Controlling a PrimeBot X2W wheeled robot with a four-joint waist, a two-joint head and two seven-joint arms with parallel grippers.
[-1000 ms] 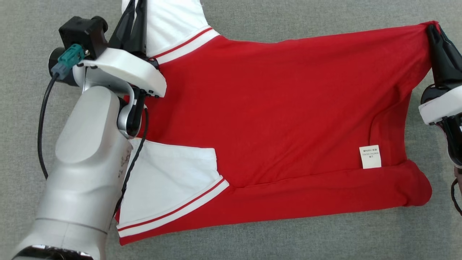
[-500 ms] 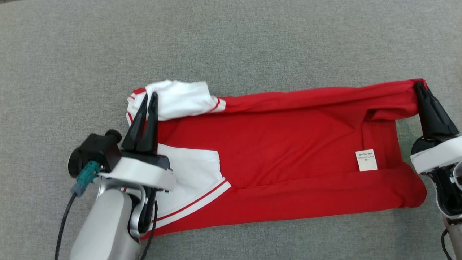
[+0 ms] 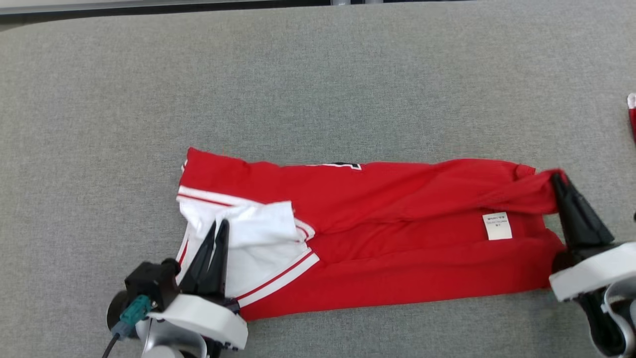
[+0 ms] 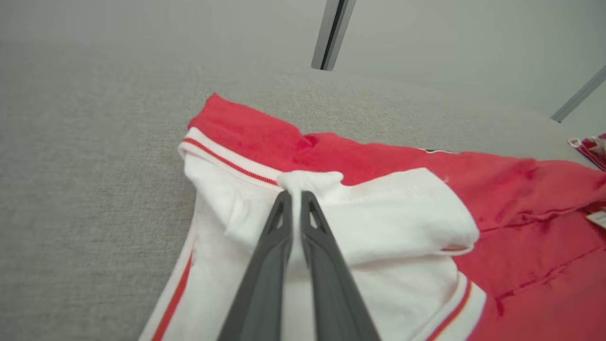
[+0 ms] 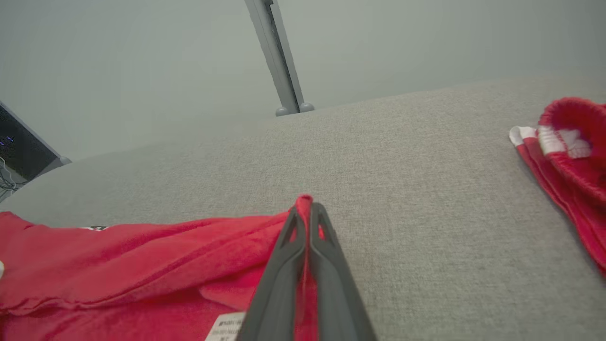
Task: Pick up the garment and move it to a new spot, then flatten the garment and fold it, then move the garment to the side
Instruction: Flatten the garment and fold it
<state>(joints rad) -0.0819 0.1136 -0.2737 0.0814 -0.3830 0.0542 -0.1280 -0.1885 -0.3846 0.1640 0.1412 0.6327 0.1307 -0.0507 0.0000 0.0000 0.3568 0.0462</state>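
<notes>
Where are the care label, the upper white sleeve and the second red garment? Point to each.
care label (image 3: 497, 226), head view, middle of the white tag.
upper white sleeve (image 4: 393, 213), left wrist view, its flat top layer.
second red garment (image 5: 580, 166), right wrist view, red folds below its white trim.

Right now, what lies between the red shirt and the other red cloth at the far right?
Nothing: the right wrist view shows bare grey surface between the shirt and the other cloth.
</notes>
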